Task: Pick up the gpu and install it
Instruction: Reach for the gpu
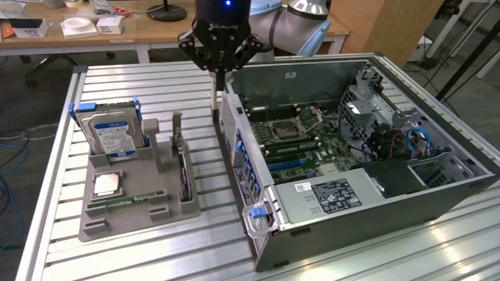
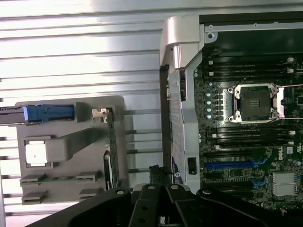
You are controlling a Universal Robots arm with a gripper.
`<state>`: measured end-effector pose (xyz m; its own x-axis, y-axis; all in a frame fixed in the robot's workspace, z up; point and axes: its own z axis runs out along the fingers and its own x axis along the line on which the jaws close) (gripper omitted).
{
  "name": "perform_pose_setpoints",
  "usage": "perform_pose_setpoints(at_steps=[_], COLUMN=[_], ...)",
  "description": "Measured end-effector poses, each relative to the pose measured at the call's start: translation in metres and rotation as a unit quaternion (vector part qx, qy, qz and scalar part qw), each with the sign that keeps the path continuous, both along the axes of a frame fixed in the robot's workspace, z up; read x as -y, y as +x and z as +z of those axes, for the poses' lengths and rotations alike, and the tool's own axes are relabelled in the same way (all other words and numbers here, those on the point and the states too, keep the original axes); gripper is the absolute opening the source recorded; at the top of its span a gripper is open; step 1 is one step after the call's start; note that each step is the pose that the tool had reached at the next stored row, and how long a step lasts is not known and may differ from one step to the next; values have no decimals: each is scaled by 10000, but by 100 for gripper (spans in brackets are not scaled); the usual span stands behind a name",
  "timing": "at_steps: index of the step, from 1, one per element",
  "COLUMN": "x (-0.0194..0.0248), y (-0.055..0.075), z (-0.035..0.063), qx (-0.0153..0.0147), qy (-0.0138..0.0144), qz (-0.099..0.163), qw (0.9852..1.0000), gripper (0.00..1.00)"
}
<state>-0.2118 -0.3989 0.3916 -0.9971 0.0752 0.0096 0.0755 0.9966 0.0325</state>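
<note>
The gpu [image 1: 182, 167] stands on its long edge in a narrow slot of the grey holder [image 1: 133, 219], on the side of the holder nearest the computer case [image 1: 343, 234], its metal bracket at the far end. Held upright like this, its top edge is free, which seems meant to let fingers pinch it from above. Nothing touches it. The same holder carries a hard drive [image 1: 109, 133] with blue rails, propped upright at the back, a processor [image 1: 107, 185] lying flat in a recess and a memory stick [image 1: 125, 202] laid in a front groove, each part kept apart from the others. The gripper [image 1: 219, 69] hangs above the gap between holder and case, near the case's rear corner and well above the card. Its fingers are pressed together, with nothing seen between them. The case lies on its side with the panel off, so the motherboard [image 1: 308, 149] and its expansion slots face upward for a card lowered from overhead. Holder and case rest on a slotted aluminium table [image 1: 156, 257].
</note>
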Motion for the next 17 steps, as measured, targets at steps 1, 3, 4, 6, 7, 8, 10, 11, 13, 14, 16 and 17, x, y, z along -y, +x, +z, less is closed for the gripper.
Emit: perform_pose_setpoints(at_steps=[1,3,4,6,7,8,10,11,13,14,16,17], x=[0,0,0,0,0,0,0,0,0,0,0,0], y=[-6,-16,-17,-17,-18,-18,-18,-18,-27,-37,-72,-87], z=[0,0,0,0,0,0,0,0,0,0,-1,-1], qx=[0,0,-1,-1,-1,-1,-1,-1,-1,-1,-1,-1], qy=[0,-1,-1,0,-1,-1,0,0,-1,-1,0,0], qz=[0,0,0,1,0,0,0,0,-1,0,2,2], qw=[10000,10000,10000,10000,10000,10000,10000,10000,10000,10000,10000,10000], gripper=[11,11,11,11,11,11,11,11,11,11,11,11])
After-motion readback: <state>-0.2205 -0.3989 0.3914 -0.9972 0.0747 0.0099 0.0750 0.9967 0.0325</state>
